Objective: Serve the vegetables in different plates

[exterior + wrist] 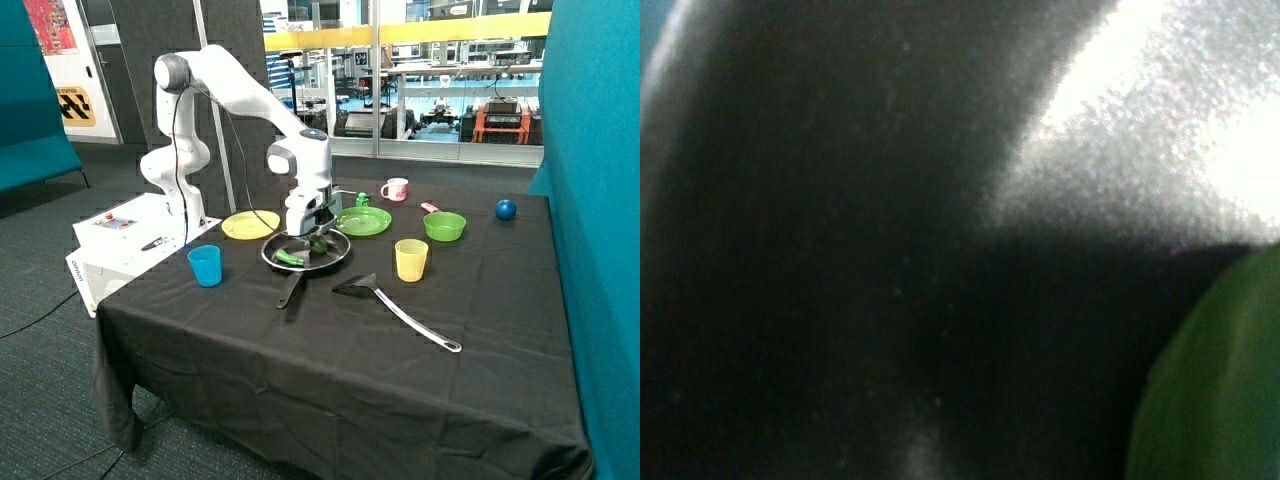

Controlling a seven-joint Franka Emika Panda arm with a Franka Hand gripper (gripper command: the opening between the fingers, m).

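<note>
On the table (330, 380), the yellow plate (250, 225) lies bare; beside it both vegetables, the elongated one (290, 258) and the round one (318, 243), sit in the black pan (335, 257). The gripper (305, 232) hangs low over them, whether its jaws are open or closed I cannot tell, and the green plate (364, 221) lies bare beyond

The white control box (130, 240) beside the worktop carries dark vertical lettering on its front edge, too small to read. A yellow-and-black hazard sign (76, 105) hangs on the wall behind, wording illegible. A red poster (48, 24) above it shows no readable text.
</note>
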